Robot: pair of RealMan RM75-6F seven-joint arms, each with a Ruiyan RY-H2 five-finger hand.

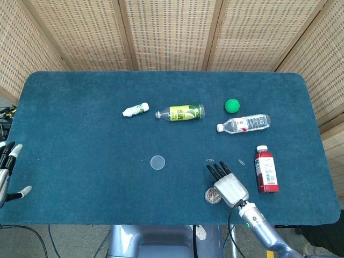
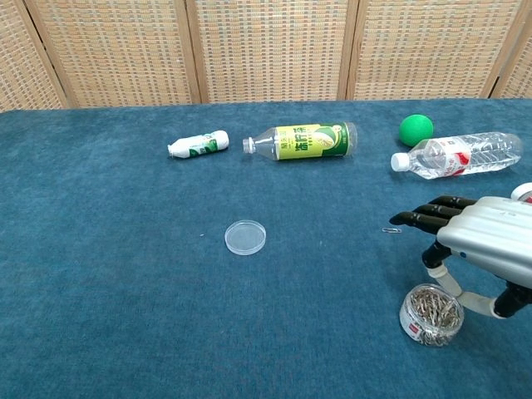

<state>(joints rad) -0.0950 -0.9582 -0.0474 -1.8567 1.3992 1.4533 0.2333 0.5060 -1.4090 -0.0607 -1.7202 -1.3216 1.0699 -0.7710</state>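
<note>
My right hand (image 1: pixel 228 185) hovers near the table's front edge with its fingers stretched forward and apart, holding nothing. In the chest view this right hand (image 2: pixel 486 249) sits just right of and above a small clear jar of paper clips (image 2: pixel 431 314), its thumb hanging close beside the jar. The jar (image 1: pixel 213 196) stands upright and uncovered. A clear round lid (image 1: pixel 157 162) lies flat on the blue cloth to the left, also seen as the lid (image 2: pixel 246 237). My left hand (image 1: pixel 6 174) hangs open off the table's left edge.
Lying on the cloth are a small white bottle (image 1: pixel 135 110), a green-labelled bottle (image 1: pixel 181 113), a water bottle (image 1: pixel 244 123) and a red bottle (image 1: pixel 266 169). A green ball (image 1: pixel 231 105) sits at the back. Loose paper clips (image 2: pixel 391 230) lie ahead of the right hand's fingers.
</note>
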